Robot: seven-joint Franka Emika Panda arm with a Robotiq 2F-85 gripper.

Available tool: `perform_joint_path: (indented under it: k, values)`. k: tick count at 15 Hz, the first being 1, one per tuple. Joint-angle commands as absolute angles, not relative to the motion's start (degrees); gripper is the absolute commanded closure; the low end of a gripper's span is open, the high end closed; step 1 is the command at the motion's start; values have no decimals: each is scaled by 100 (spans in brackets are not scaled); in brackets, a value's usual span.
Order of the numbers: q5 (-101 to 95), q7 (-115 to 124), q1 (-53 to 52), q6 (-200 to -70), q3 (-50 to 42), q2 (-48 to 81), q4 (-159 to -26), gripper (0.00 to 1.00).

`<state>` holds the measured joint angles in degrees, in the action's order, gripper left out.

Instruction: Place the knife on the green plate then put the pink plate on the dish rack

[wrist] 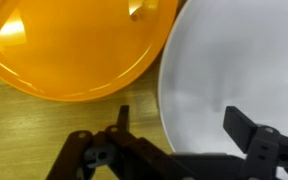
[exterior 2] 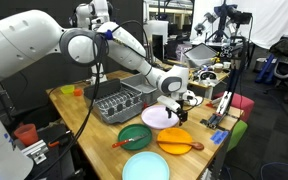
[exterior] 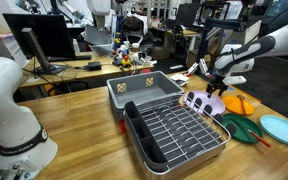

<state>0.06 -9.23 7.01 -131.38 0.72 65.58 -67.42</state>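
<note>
The end effector (wrist: pixel 179 128) hangs over the pink plate (exterior 2: pixel 156 118) with its fingers apart, 1 over the plate and 1 outside its rim, beside the orange plate (wrist: pixel 74 50). The knife (exterior 2: pixel 120 145) lies at the edge of the green plate (exterior 2: pixel 137 135), which sits near the pink plate. The dish rack (exterior: pixel 179 130) stands on the bench (exterior: pixel 74 108) next to the pink plate.

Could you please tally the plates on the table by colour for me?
green plate: 1
pink plate: 1
orange plate: 1
turquoise plate: 1
Total: 4 plates
</note>
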Motion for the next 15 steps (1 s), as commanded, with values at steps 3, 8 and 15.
perform_joint_path:
  k: [3,8,15]
  values:
    - [149,-1162,847,-12752,215,6827,-6211,50]
    - [158,-1232,881,-12640,228,6928,-6045,82]
    - [185,-1323,884,-12529,281,6945,-5921,99]
